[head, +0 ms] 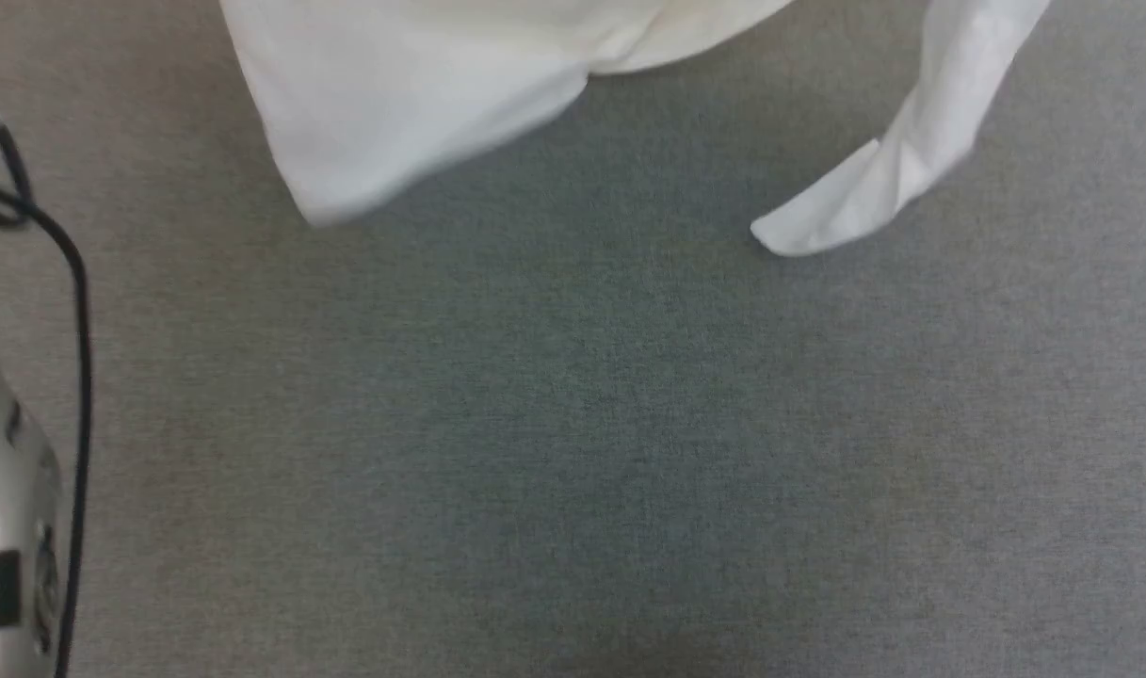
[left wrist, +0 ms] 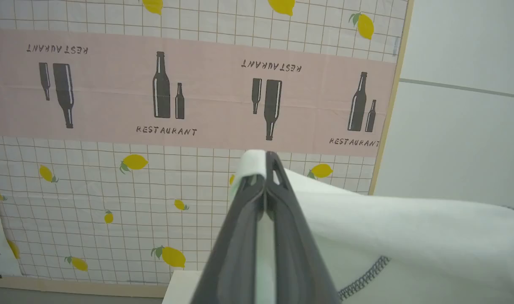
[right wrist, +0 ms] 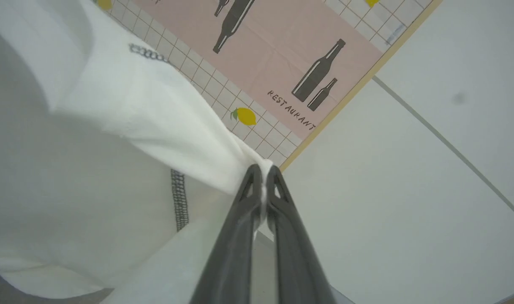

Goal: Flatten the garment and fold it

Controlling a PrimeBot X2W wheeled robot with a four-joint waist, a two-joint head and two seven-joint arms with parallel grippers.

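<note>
The white garment (head: pixel 412 85) hangs in the air above the grey cloth surface, its lower hem and one dangling sleeve (head: pixel 897 160) reaching down from the head view's top edge. In the left wrist view my left gripper (left wrist: pixel 265 162) is shut on a fold of the garment (left wrist: pixel 409 236), whose grey stitched seam shows at the bottom right. In the right wrist view my right gripper (right wrist: pixel 263 171) is shut on a bunched edge of the garment (right wrist: pixel 113 169), which spreads to the left with a dark stitched seam.
The grey fabric-covered table (head: pixel 573 452) lies beneath the hanging cloth. A pale forearm with a black cable (head: pixel 26 395) stands at the head view's left edge. Behind the grippers hangs a lemon-and-bottle patterned sheet (left wrist: pixel 155 105) beside a plain white wall (left wrist: pixel 459 126).
</note>
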